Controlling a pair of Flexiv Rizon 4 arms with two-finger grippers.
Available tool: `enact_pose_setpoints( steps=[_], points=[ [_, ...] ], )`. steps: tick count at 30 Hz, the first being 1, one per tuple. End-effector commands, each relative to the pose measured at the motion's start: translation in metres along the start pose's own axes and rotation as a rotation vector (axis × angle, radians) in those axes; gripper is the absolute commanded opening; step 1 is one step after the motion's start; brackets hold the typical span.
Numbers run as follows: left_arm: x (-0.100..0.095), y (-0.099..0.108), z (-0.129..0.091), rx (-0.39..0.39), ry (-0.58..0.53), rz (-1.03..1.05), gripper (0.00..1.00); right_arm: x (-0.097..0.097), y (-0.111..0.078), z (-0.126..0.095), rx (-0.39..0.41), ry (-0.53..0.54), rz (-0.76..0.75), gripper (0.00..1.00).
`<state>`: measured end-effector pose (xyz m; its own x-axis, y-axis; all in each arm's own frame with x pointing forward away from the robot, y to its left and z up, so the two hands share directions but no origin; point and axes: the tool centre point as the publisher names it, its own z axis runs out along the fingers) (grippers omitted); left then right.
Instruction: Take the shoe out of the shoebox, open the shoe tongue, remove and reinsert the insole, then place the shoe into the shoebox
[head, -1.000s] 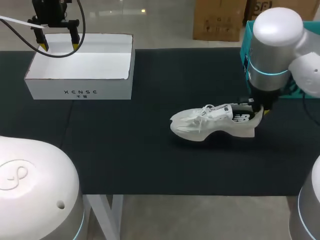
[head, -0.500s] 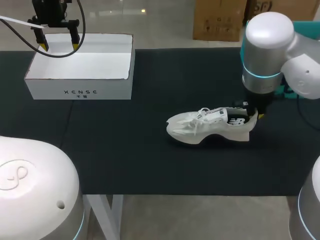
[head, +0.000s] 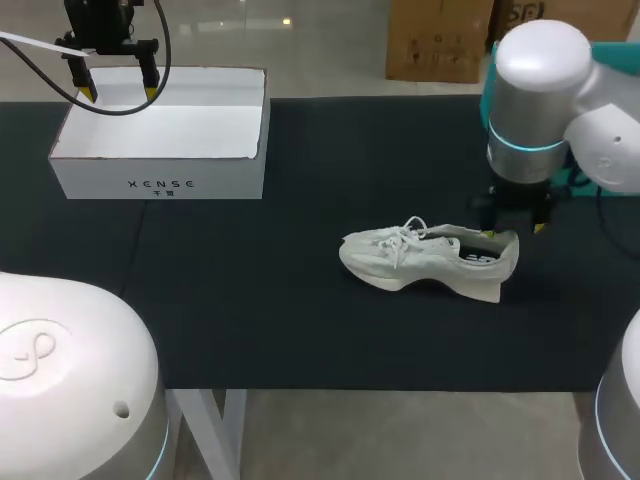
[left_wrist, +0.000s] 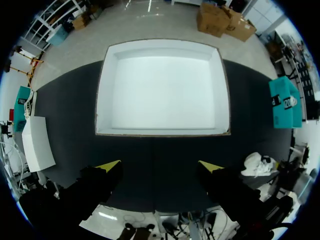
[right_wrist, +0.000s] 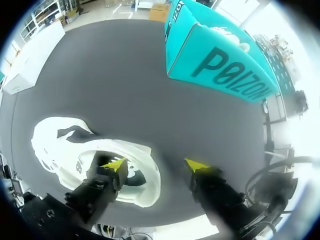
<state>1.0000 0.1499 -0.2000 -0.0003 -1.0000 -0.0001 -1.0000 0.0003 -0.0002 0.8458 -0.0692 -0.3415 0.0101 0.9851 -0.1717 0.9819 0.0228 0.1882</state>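
Hovering over the shoe (head: 425, 258) heel — right fingers (right_wrist: 197, 165) spread, perhaps touching.

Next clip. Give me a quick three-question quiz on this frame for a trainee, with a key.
1. True or false: the shoe lies inside the shoebox.
2. Which arm's gripper hangs over the shoe's heel? A) left B) right C) neither
3. Fill in: the fingers of both grippers are ____.

Key:
1. False. It lies on the table, apart from the box.
2. B. It is the right gripper. The left gripper is at the shoebox.
3. Open.
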Motion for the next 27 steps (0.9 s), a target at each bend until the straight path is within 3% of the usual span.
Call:
enact_pose_setpoints(
  steps=[1,4,7,9,10,27],
  points=[
    [0.0,0.0,0.0,0.0,0.0,0.0,1.0,-0.011,0.0,-0.016,-0.015,0.014,-0.008,1.0],
    [0.0,0.0,0.0,0.0,0.0,0.0,1.0,-0.015,0.001,-0.027,-0.01,0.029,-0.068,1.0],
    [0.0,0.0,0.0,0.0,0.0,0.0,1.0,-0.021,-0.011,-0.047,-0.031,0.149,-0.372,1.0],
    [0.0,0.0,0.0,0.0,0.0,0.0,1.0,-0.026,-0.027,-0.057,0.0,0.169,-0.587,1.0],
    [0.0,0.0,0.0,0.0,0.0,0.0,1.0,-0.032,-0.029,-0.057,0.017,0.151,-0.604,1.0],
    [0.0,0.0,0.0,0.0,0.0,0.0,1.0,-0.032,-0.029,-0.057,0.017,0.151,-0.604,1.0]
  ],
)
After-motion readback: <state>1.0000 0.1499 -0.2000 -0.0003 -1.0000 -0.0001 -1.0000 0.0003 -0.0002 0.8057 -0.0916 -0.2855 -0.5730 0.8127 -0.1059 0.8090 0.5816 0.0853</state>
